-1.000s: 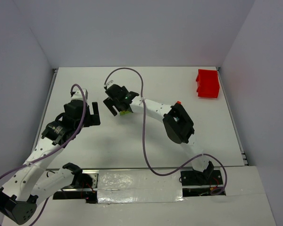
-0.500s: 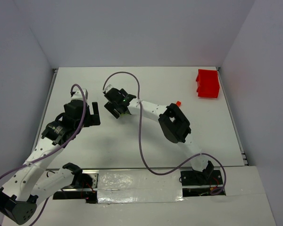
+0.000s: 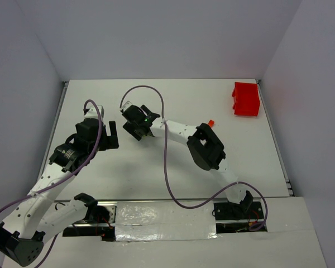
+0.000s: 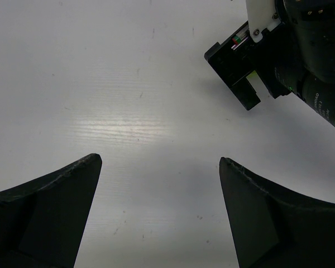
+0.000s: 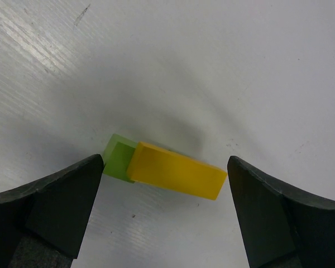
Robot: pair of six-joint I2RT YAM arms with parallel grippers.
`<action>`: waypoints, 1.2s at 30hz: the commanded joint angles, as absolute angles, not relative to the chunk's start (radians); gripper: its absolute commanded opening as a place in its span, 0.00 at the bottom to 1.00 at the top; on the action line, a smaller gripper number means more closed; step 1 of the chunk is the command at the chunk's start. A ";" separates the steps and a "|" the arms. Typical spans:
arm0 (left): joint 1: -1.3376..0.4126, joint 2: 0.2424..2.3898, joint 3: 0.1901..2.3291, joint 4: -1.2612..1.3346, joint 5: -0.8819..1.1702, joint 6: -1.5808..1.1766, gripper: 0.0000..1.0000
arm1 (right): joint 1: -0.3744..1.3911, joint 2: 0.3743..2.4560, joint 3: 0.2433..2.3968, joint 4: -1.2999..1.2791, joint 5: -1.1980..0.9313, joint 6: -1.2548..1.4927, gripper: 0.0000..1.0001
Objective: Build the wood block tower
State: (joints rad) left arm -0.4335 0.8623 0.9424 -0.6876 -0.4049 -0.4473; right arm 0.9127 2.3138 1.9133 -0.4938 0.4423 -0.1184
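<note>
The wood block tower point(image 5: 166, 170) shows only in the right wrist view: a yellow block point(image 5: 178, 173) lies on a green block point(image 5: 116, 159) on the counter point(image 5: 240, 67), between the wide right claw point(image 5: 164, 162). From above, that claw hides it. The left claw point(image 4: 159, 162) is wide and holds nothing. A red bin point(image 3: 246, 99) sits far right.

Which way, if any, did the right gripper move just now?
Yes. The right gripper has shifted slightly left, away from the red bin, and now hides the yellow block from the top camera.
</note>
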 commanded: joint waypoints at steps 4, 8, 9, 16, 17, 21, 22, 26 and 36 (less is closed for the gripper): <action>-0.428 0.861 0.939 -0.660 -0.397 -0.434 1.00 | 0.923 2.322 1.956 -0.465 0.497 -0.144 1.00; -0.428 0.862 0.939 -0.660 -0.399 -0.434 0.99 | 0.925 2.332 1.965 -0.468 0.497 -0.147 1.00; -0.428 0.862 0.939 -0.660 -0.399 -0.434 0.99 | 0.925 2.333 1.968 -0.471 0.497 -0.146 1.00; -0.428 0.864 0.939 -0.660 -0.399 -0.434 1.00 | 0.923 2.281 1.936 -0.451 0.356 -0.120 1.00; -0.429 0.864 0.939 -0.661 -0.399 -0.434 0.99 | 0.923 2.269 1.933 -0.448 0.338 -0.112 1.00; -0.428 0.862 0.939 -0.661 -0.400 -0.434 0.99 | 0.920 2.197 1.910 -0.423 0.285 -0.058 1.00; -0.428 0.862 0.939 -0.661 -0.400 -0.434 1.00 | 0.917 2.177 1.902 -0.411 0.285 -0.028 1.00; -0.429 0.859 0.939 -0.661 -0.399 -0.434 0.99 | 0.875 2.099 1.885 -0.426 0.223 0.110 1.00; -0.428 0.856 0.939 -0.660 -0.399 -0.434 0.99 | 0.752 2.151 1.944 -0.583 0.156 0.319 1.00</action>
